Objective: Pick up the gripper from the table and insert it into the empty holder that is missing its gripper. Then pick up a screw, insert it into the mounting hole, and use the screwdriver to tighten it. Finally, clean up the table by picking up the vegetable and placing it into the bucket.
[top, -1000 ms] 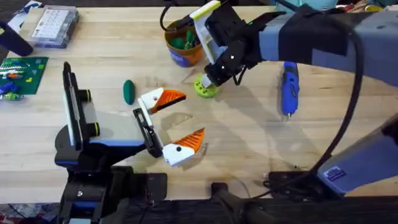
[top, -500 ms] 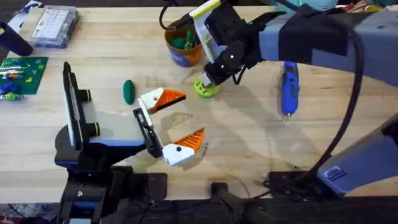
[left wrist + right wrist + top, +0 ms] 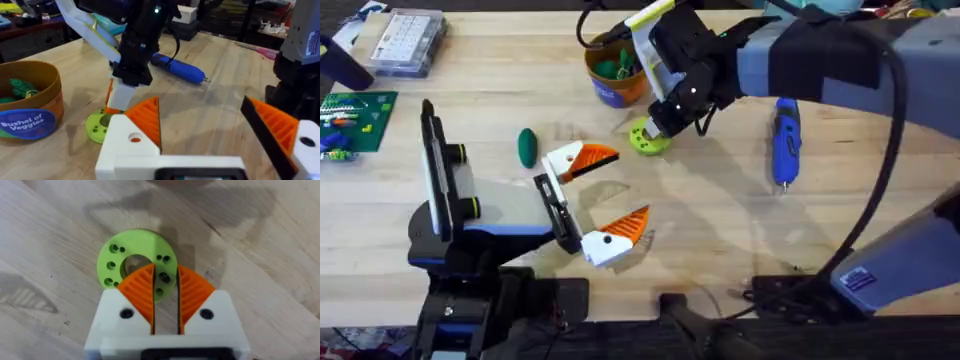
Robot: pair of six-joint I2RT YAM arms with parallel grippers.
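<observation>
A lime-green round disc with a centre hole lies on the table just in front of the bucket [image 3: 611, 72]. My right gripper [image 3: 660, 125] reaches across from the right and comes down on it. In the right wrist view its orange pads [image 3: 141, 287] are closing on the rim of the disc [image 3: 117, 255], one pad in the hole. The left wrist view shows the disc [image 3: 97, 127] low on the wood beside the bucket [image 3: 30, 100]. My left gripper [image 3: 630, 187] stands open and empty mid-table. The blue screwdriver [image 3: 785, 140] lies to the right. The holder and screw are out of view.
A dark green oval piece [image 3: 527, 147] lies left of my left gripper. A clear parts box [image 3: 408, 40] and a green board [image 3: 355, 120] sit at the far left. Green toys lie inside the bucket. Bare wood stretches between the screwdriver and the front edge.
The right gripper and the green disc have hardly moved. The left arm has not moved.
</observation>
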